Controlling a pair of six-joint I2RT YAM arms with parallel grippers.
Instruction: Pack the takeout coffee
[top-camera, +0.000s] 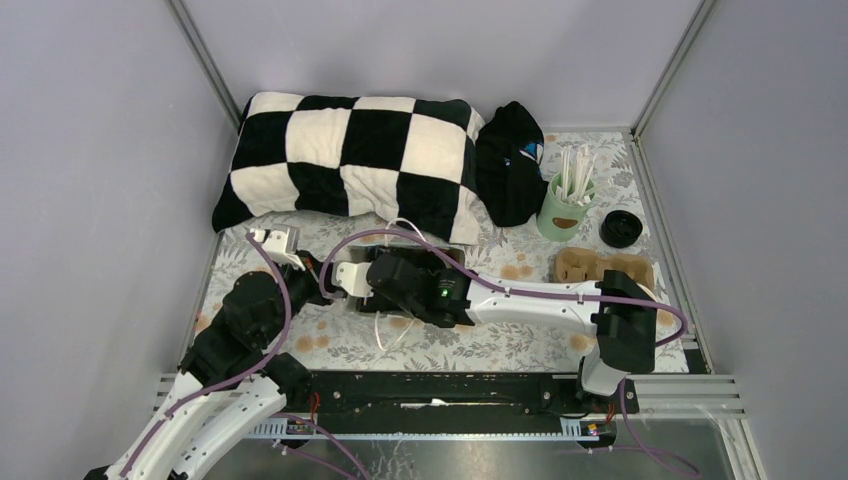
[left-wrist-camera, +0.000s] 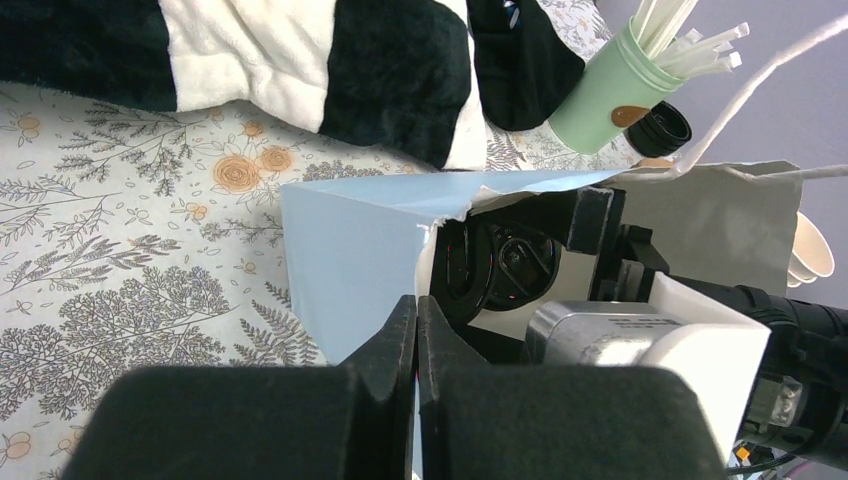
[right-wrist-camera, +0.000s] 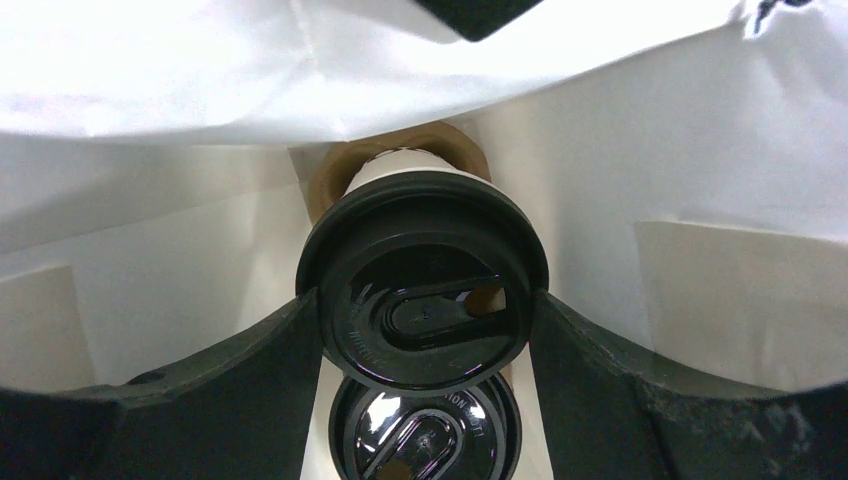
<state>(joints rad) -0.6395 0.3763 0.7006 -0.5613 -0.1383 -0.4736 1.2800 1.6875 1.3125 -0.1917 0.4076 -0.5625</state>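
Two six-joint arms, white shells on black joints.
Left arm (top-camera: 215, 405) and right arm (top-camera: 535, 302): white link covers, black joint housings, purple cable (top-camera: 372, 235) looped along each. Green indicator light (top-camera: 441, 293) on the right forearm. Left gripper (left-wrist-camera: 416, 300) matte black.

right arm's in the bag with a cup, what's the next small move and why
Probably lower the right gripper a little further. The lidded cup it holds still looks to be above the brown carrier ring inside the bag, beside a second lidded cup. The left gripper is pinching the bag's edge.
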